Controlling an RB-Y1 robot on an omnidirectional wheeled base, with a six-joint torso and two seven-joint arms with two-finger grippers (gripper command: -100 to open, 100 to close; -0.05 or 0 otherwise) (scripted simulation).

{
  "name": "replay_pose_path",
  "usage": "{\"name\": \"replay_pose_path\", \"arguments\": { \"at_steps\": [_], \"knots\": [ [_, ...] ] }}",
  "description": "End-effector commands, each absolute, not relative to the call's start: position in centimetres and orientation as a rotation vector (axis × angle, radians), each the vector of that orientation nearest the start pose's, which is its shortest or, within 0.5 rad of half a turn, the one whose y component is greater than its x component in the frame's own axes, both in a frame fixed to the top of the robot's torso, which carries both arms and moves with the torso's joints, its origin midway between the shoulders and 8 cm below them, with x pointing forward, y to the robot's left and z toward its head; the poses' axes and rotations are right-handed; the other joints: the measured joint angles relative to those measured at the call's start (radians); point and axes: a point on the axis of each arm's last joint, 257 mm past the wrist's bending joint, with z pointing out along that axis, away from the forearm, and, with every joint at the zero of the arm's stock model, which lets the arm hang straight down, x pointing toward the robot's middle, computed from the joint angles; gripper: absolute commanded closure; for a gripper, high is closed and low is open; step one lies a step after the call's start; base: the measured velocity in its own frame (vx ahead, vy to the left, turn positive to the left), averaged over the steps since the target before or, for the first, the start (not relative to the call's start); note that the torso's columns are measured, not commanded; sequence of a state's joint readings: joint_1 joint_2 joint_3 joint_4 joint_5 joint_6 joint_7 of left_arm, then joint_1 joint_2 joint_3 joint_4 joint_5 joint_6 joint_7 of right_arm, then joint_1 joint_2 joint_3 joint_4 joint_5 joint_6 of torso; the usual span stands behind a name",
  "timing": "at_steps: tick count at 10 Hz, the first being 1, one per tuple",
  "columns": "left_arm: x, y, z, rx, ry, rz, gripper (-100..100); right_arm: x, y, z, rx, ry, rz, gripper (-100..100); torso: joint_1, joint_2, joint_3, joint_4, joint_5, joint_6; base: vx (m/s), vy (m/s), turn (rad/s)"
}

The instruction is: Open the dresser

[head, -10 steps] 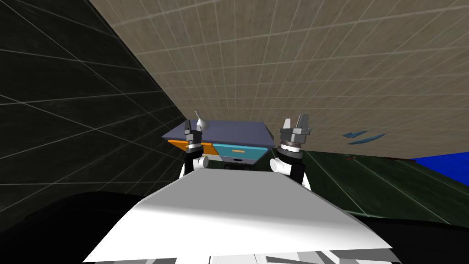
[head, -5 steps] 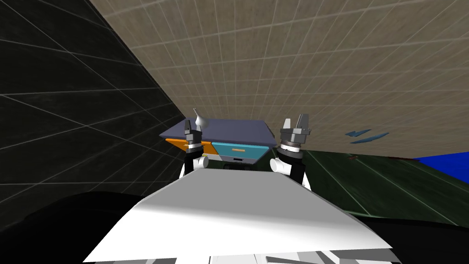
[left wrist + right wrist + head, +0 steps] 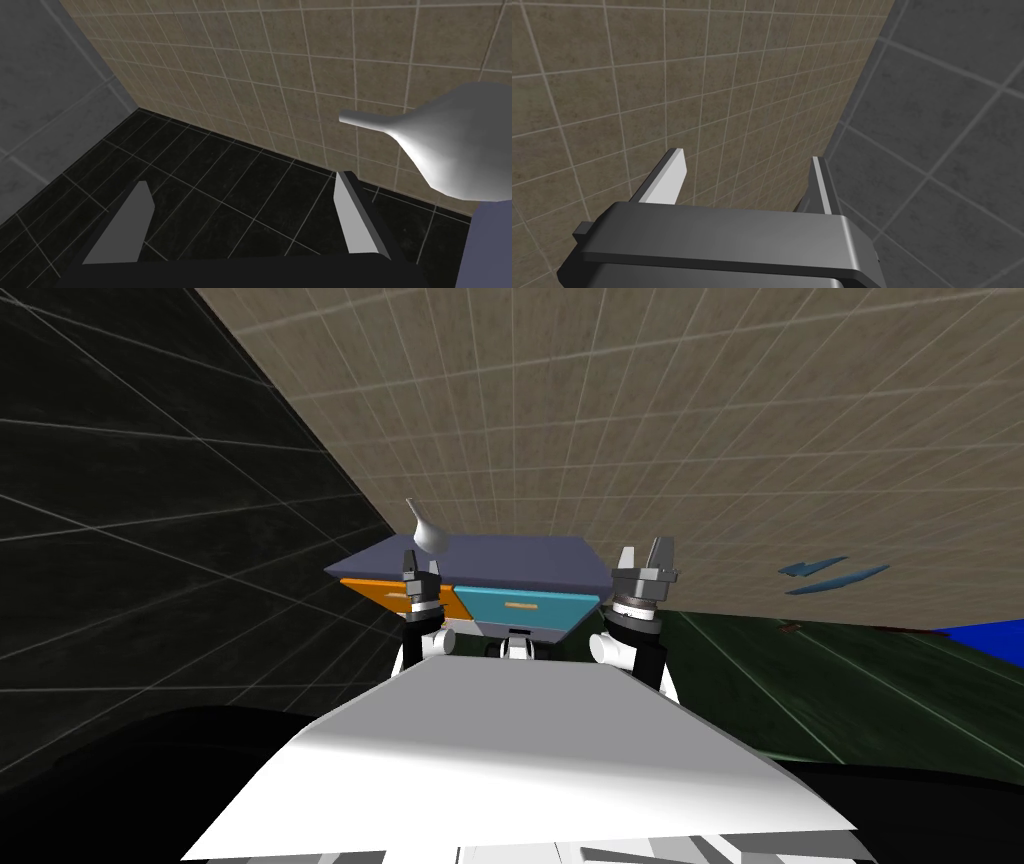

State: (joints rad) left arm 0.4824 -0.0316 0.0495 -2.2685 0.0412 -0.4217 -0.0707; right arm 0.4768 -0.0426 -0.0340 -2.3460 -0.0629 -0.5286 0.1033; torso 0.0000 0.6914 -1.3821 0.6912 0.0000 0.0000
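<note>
The dresser [image 3: 520, 556] stands ahead against the tan tiled wall, with a slate-blue top, an orange drawer front [image 3: 380, 593] and a teal drawer front [image 3: 520, 608] that has a small orange handle. My left gripper [image 3: 412, 563] is raised in front of the orange drawer, open, with nothing between its fingers [image 3: 120, 220]. My right gripper [image 3: 643, 558] is held up just right of the dresser, open and empty, its fingers [image 3: 667, 175] spread before the wall.
A grey vase [image 3: 425, 528] with a narrow neck stands on the dresser's left end, close beside my left gripper [image 3: 440, 140]. A dark tiled wall runs along the left. Dark floor stretches to the right, with a blue patch [image 3: 985, 638] at the far right.
The dresser and vase now sit slightly larger and higher in the head view, and the wall marks have shifted right: my base has moved nearer. Both arms keep their pose.
</note>
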Motion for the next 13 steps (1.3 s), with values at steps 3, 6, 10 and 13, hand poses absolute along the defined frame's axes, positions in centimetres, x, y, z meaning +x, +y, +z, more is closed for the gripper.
{"name": "replay_pose_path", "arguments": {
  "at_steps": [3,6,10,13],
  "knots": [
    [37.1,29.6,-0.4,-0.67,0.739,-1.197,-100,32.3,-28.5,6.6,0.533,0.55,1.248,0,0.0,0.046,-0.093,0.046,0.0,0.0,-0.021,-0.018,0.001],
    [38.7,29.4,-2.2,-0.651,0.808,-1.184,-100,32.3,-28.5,6.6,0.533,0.55,1.248,0,-0.001,0.047,-0.093,0.047,0.0,0.0,-0.038,-0.036,0.001],
    [41.2,29.6,-5.2,-0.651,0.888,-1.161,-100,32.3,-28.5,6.6,0.533,0.55,1.248,0,0.0,0.047,-0.094,0.047,0.0,0.0,-0.041,-0.044,0.002],
    [43.3,29.9,-7.4,-0.662,0.937,-1.142,-100,32.3,-28.5,6.6,0.533,0.55,1.248,0,0.0,0.047,-0.094,0.047,0.0,0.0,-0.059,-0.051,0.002]
  ]
}}
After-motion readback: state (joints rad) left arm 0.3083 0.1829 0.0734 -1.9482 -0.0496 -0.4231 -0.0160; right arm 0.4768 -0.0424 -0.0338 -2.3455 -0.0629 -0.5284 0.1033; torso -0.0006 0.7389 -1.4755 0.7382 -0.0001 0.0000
